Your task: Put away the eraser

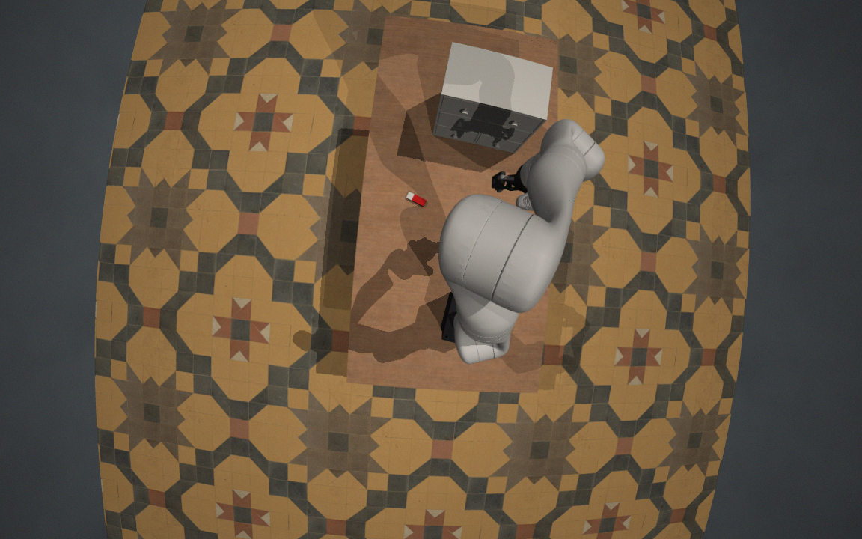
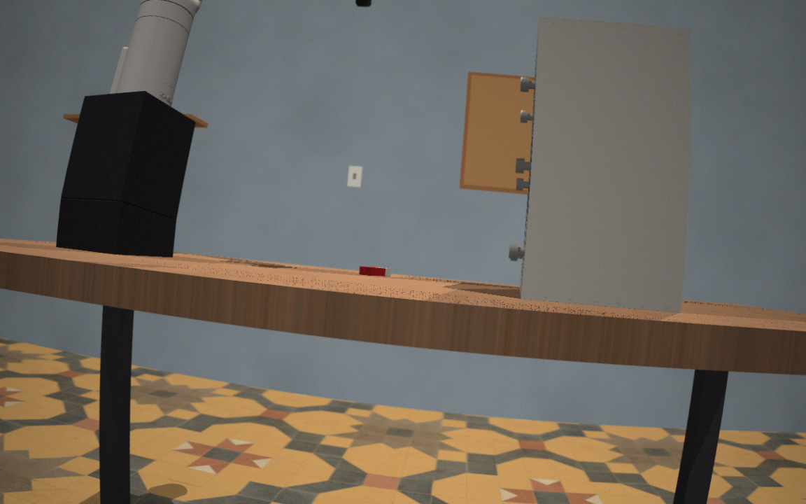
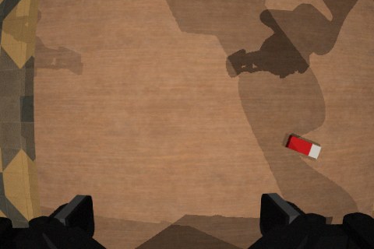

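Patterned tiles spread around the wooden table (image 1: 380,281) where I stood. My arm (image 1: 494,254) rose from its black pedestal (image 2: 121,175), folded over at the elbow, and bent back so that my wrist faced straight down, high above the tabletop. My claw (image 3: 177,218) hung with its fingers spread wide apart and nothing between them. From my wrist's view the red-and-white eraser (image 3: 304,146) lay flat on the wood at about four o'clock. Seen from above, the grey chest (image 1: 495,90) stood at twelve o'clock from the eraser (image 1: 416,198), well apart, its drawers looking pushed in.
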